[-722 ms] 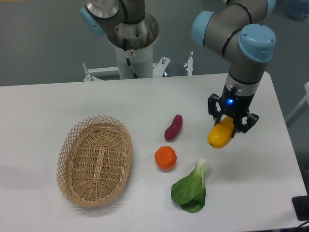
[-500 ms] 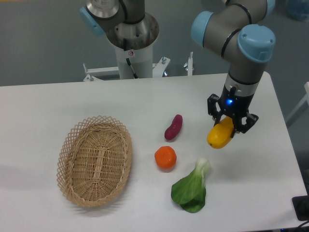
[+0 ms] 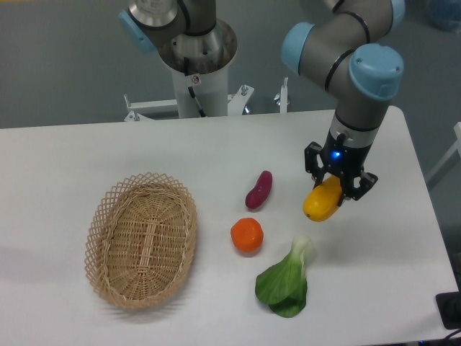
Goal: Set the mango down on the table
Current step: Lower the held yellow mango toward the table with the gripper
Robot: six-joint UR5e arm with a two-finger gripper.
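hand (image 3: pixel 333 189) clamps mango (image 3: pixel 321 203) | smooth yellow oval | matte white table (image 3: pixel 108 151)

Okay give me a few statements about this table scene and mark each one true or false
1. The gripper is shut on the mango. True.
2. The wicker basket holds the orange. False: the basket is empty; the orange lies on the table.
3. The sweet potato lies between the basket and the mango. True.
4. The leafy green lies left of the basket. False: it lies to its right, below the mango.
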